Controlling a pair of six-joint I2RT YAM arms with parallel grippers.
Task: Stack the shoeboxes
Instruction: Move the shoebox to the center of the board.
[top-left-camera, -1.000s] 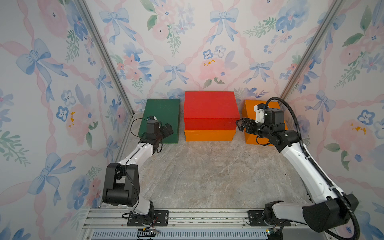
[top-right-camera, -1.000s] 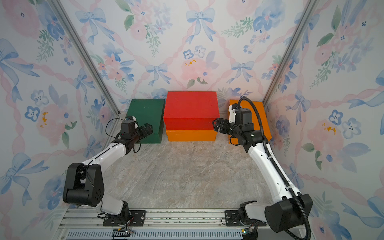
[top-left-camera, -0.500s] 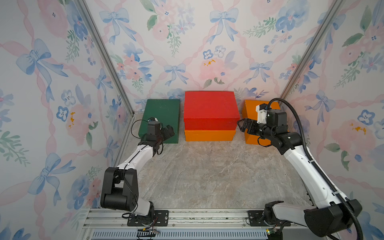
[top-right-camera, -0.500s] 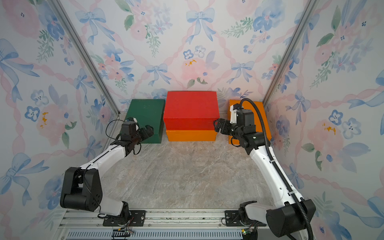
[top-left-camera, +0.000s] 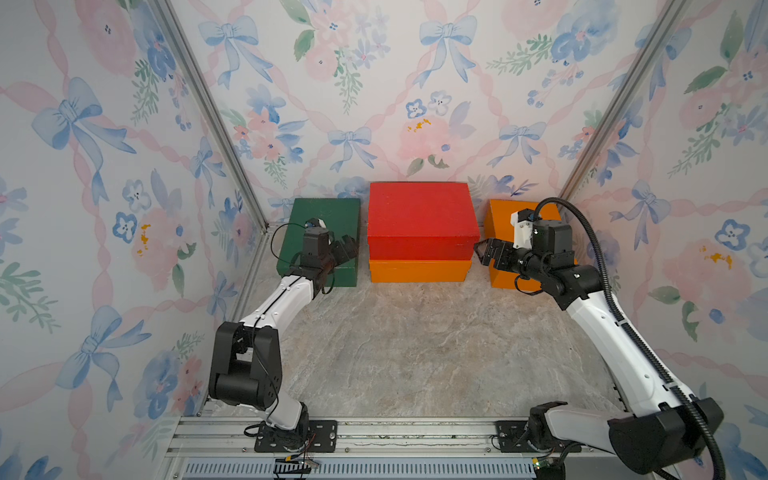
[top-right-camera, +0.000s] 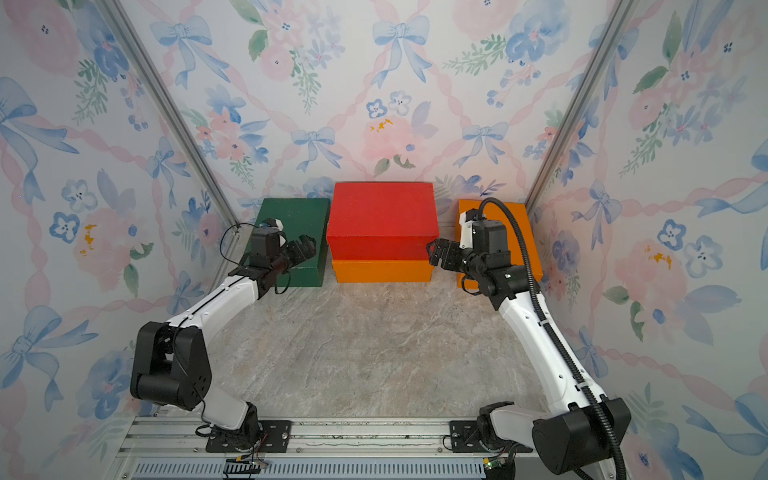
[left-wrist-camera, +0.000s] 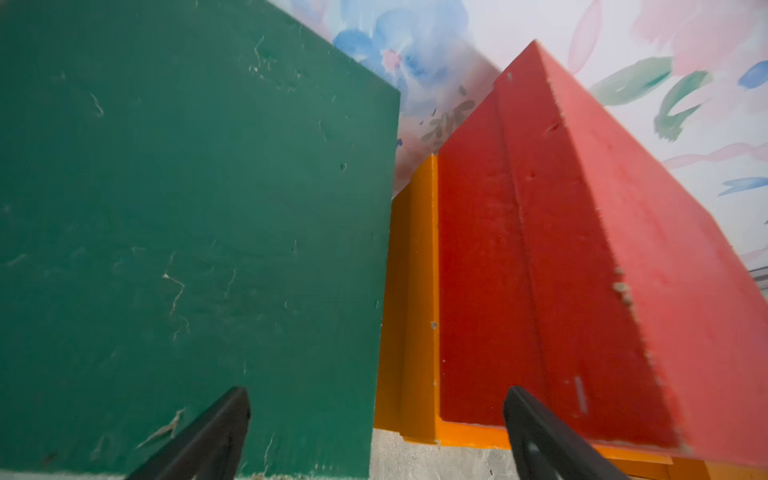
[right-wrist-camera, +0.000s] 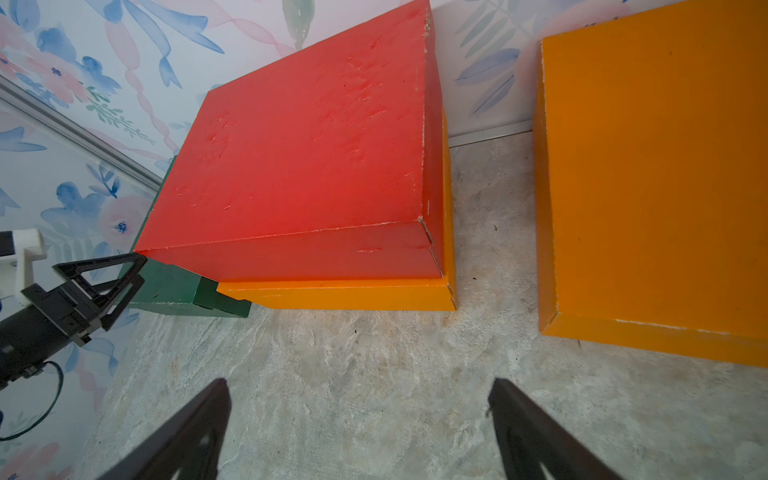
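In both top views a red shoebox (top-left-camera: 419, 216) (top-right-camera: 382, 216) lies on an orange shoebox (top-left-camera: 417, 271) (top-right-camera: 382, 271) at the back centre. A dark green shoebox (top-left-camera: 328, 212) (top-right-camera: 295, 216) lies flat to their left. Another orange shoebox (top-left-camera: 498, 224) (top-right-camera: 517, 212) sits at the back right. My left gripper (top-left-camera: 347, 249) (left-wrist-camera: 376, 395) hovers open over the green shoebox's (left-wrist-camera: 187, 208) near right corner, beside the red one (left-wrist-camera: 582, 270). My right gripper (top-left-camera: 484, 251) (right-wrist-camera: 357, 386) stands open beside the red shoebox's (right-wrist-camera: 311, 145) right end, holding nothing.
The boxes stand in a row against the floral back wall on the marbled table (top-left-camera: 415, 340). Side walls with metal posts close in left and right. Narrow gaps separate the stack from each neighbouring box. The arm bases sit on the front rail.
The left gripper has shifted slightly right and back over the green shoebox, toward the stack. The right arm has barely moved.
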